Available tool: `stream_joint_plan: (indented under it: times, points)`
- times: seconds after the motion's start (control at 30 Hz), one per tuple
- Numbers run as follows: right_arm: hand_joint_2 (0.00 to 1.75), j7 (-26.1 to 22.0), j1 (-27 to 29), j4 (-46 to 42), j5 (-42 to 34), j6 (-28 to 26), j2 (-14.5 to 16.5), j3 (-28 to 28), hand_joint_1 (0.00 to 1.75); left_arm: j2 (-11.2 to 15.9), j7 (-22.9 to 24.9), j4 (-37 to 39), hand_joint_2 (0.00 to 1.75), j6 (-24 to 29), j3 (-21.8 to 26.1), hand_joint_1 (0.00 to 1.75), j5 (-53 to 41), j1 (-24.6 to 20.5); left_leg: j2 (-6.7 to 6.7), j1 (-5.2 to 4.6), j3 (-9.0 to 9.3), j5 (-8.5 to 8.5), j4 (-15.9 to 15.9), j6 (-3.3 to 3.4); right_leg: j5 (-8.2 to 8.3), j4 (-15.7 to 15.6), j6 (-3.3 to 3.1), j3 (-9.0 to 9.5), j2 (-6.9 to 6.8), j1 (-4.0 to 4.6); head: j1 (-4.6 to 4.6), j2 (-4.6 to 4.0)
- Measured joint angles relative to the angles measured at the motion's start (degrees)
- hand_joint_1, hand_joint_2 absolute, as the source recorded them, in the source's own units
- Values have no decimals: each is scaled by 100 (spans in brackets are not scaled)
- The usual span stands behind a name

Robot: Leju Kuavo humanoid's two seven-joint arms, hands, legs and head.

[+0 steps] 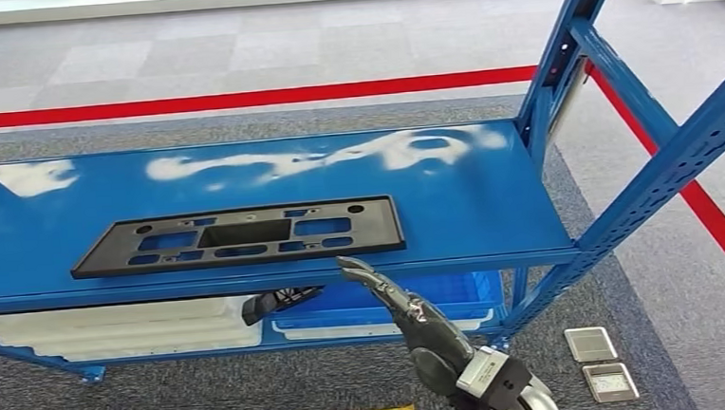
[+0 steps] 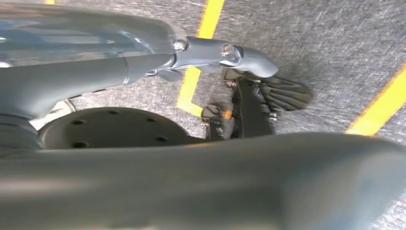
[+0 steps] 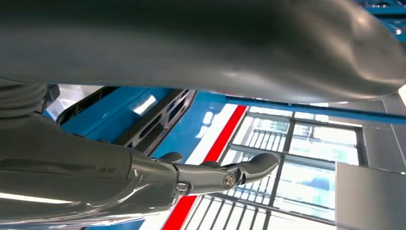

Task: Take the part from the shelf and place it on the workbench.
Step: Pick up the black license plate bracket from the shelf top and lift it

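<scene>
Head view shows the right hand (image 1: 413,321) with fingers (image 1: 363,270) extended, holding nothing, tips at the blue shelf's (image 1: 492,207) front edge. Just beyond them the black part (image 1: 247,236) lies flat, bare shelf around it. The left hand (image 2: 230,57) hangs over floor, fingers' state unclear.

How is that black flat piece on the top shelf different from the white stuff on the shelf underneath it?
The black part is dark, a thin flat panel with many cut-out openings; the white trays are pale and look solid and thicker. The black part lies alone on the blue top shelf, in the open; the white trays sit on the lower level, largely hidden by that shelf. The right hand reaches towards the black part's near edge, not the trays. Both lie flat on the same blue rack.
</scene>
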Motion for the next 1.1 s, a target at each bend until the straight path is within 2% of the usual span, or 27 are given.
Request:
stream_joint_plan:
  times: [0.03, 0.1, 0.13, 0.17, 0.2, 0.23, 0.3, 0.33, 0.37, 0.43, 0.5, 0.53, 0.6, 0.63, 0.67, 0.7, 0.77, 0.8, 0.83, 0.9, 1.03, 1.1]
  points:
    - [0, 9, -6, 9, 9, 5, -1, 8, 0, -1, -1, 0, 0, -4, 2, 0, -13, 0, 3, 15, 32, 9, -48, -4, -139, 246, 2, -108, -1, 2, 1, 0]
    - [0, 64, -13, 52, 49, 7, -4, 27, 0, -6, -1, 0, 0, -9, 5, 0, -39, 2, 1, 9, 58, 3, -66, 3, -418, 920, 10, -459, 1, 9, 1, 1]
    - [0, 114, -13, 86, 81, -5, -9, 40, 0, -9, -1, 0, 0, -9, 9, 0, -48, 3, 1, 5, 67, -5, -64, 2, -456, 1151, 20, -597, 1, 9, 1, 1]
    - [0, 186, -22, 129, 121, -24, -15, 58, 0, -10, -1, 0, 0, -9, 14, 0, -60, 3, 1, 2, 81, -15, -63, -2, -385, 1192, 27, -647, 1, 10, 1, 1]
    - [0, 275, -41, 181, 166, -52, -23, 84, 0, -10, -1, 0, 0, -9, 23, 0, -72, 2, -1, 1, 102, -28, -60, -10, -207, 1008, 32, -587, 1, 10, 2, 0]
    - [0, 378, -70, 243, 216, -93, -34, 113, 0, -11, -1, 0, 0, -9, 33, 0, -84, 1, -3, 1, 129, -46, -56, -24, 31, 655, 29, -440, 0, 11, 2, 0]
    - [87, 593, -153, 395, 343, -208, -54, 184, 0, -14, 1, 0, 0, -9, 55, 0, -100, -5, -6, -10, 159, -89, -35, -74, 323, -7, -18, -146, 1, 29, 0, 0]
    - [131, 680, -198, 475, 410, -281, -60, 216, 0, -16, 2, 0, 0, -9, 68, 0, -104, -9, -6, -15, 161, -104, -24, -103, 369, -187, -48, -69, 4, 43, -2, 0]
    - [175, 758, -248, 557, 477, -362, -62, 247, 0, -17, 3, 0, 0, -9, 86, 0, -115, -13, -6, -16, 158, -111, -21, -132, 350, -239, -81, -50, 8, 58, -3, 0]
    - [175, 880, -369, 706, 652, -558, -63, 309, 0, -17, 4, 0, 0, -11, 125, 0, -145, -20, -5, -6, 162, -123, -22, -188, 370, -273, -136, -50, 11, 54, -3, 0]
    - [175, 984, -548, 833, 1108, -934, -61, 385, 0, -18, 3, 0, 0, -19, 145, 0, -182, -28, -6, 7, 92, -253, 147, -259, 389, -297, -192, -44, 0, 19, -3, 0]
    - [175, 1039, -654, 887, 1436, -1175, -60, 423, 0, -17, 3, 0, 0, -22, 148, 0, -202, -29, -6, 21, -26, -401, 401, -299, 395, -305, -211, -42, -8, 1, -4, 0]
    - [175, 1218, -863, 985, 2188, -1648, -56, 492, 0, -19, 9, 0, 0, -24, 151, 0, -256, -24, -6, 59, -397, -734, 1158, -365, 392, -305, -222, -44, -17, -4, -4, 0]
    - [175, 1327, -951, 1025, 2541, -1829, -54, 521, 0, -19, 14, 0, 0, -25, 152, 0, -290, -20, -6, 77, -560, -818, 1467, -386, 389, -304, -222, -42, -19, -5, -4, 0]
    - [175, 1438, -1029, 1057, 2901, -1988, -46, 551, 0, -19, 21, 0, 0, -25, 152, 0, -332, -17, -5, 91, -637, -791, 1583, -397, 385, -304, -219, -37, -19, -8, -4, 0]
    - [175, 1528, -1104, 1084, 3225, -2114, -35, 580, 0, -19, 29, 0, 0, -28, 151, 0, -379, -16, -5, 102, -605, -650, 1464, -401, 379, -304, -212, -27, -15, -11, -4, 0]
    - [175, 1646, -1252, 1125, 3744, -2288, 2, 634, 0, -19, 51, 0, 0, -37, 150, 0, -478, -20, -6, 114, -291, -205, 719, -388, 355, -304, -181, 9, -5, -21, -4, 0]
    - [175, 1681, -1325, 1145, 3947, -2349, 21, 660, 0, -19, 64, 0, 0, -41, 149, 0, -524, -23, -7, 107, -137, -48, 366, -372, 344, -302, -155, 19, 0, -18, -5, 0]
    - [175, 1708, -1393, 1168, 4131, -2405, 41, 684, 0, -21, 79, 0, 0, -43, 147, 0, -565, -30, -7, 95, -40, 28, 132, -350, 338, -302, -123, 20, 3, -13, -5, 0]
    - [175, 1756, -1503, 1217, 4462, -2516, 76, 725, 0, -26, 108, 0, 0, -48, 142, 0, -648, -33, -8, 72, -8, 22, 9, -311, 327, -306, -79, 13, 5, -1, -7, 0]
    - [175, 1905, -1704, 1322, 5197, -2755, 128, 822, 0, -34, 137, 0, 0, -78, 134, 0, -823, -26, -9, 65, 3, 21, -22, -294, 334, -347, -157, 50, -1, 2, -5, 0]
    - [175, 1997, -1793, 1383, 5531, -2842, 155, 877, 0, -36, 153, 0, 0, -93, 129, 0, -892, -37, -9, 61, 6, 15, -21, -280, 351, -384, -132, 70, 1, 0, -5, 0]
